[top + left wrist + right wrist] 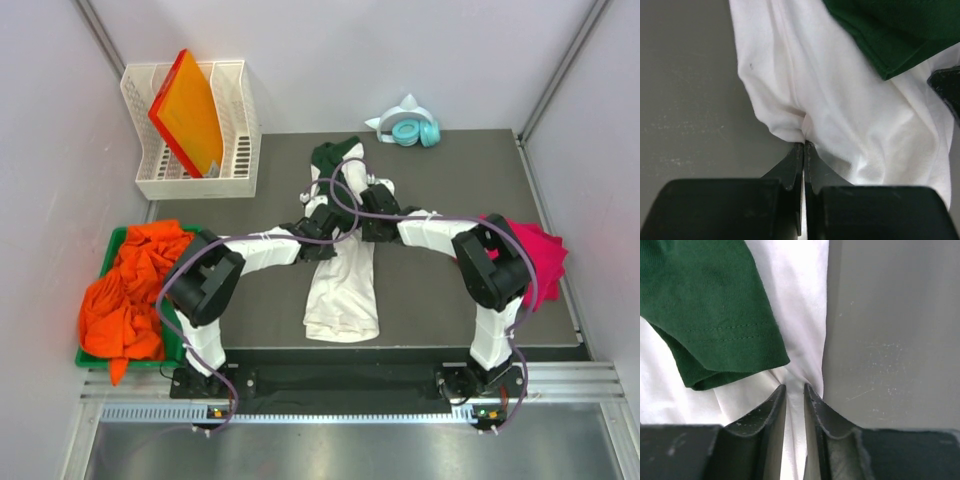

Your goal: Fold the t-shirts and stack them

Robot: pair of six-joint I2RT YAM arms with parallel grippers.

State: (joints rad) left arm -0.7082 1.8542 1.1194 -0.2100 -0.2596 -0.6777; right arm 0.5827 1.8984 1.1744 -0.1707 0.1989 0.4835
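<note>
A white t-shirt (343, 290) lies lengthwise in the middle of the dark mat, its far end under its own green sleeve. My left gripper (322, 222) is shut on the white t-shirt's (840, 100) left edge, and the cloth bunches at the fingertips (804, 146). My right gripper (372, 218) is at the white t-shirt's (800, 300) right edge, with a narrow strip of white cloth between its nearly closed fingers (794, 389). The green sleeve (705, 315) lies over the white cloth just beyond the right fingers, and the green sleeve also shows in the left wrist view.
A green bin (112, 245) at the left holds crumpled orange t-shirts (130, 290). A magenta t-shirt (540, 250) lies at the mat's right edge. A white rack (240, 130) with an orange folder (188, 112) stands at the back left. Teal headphones (408, 128) sit at the back.
</note>
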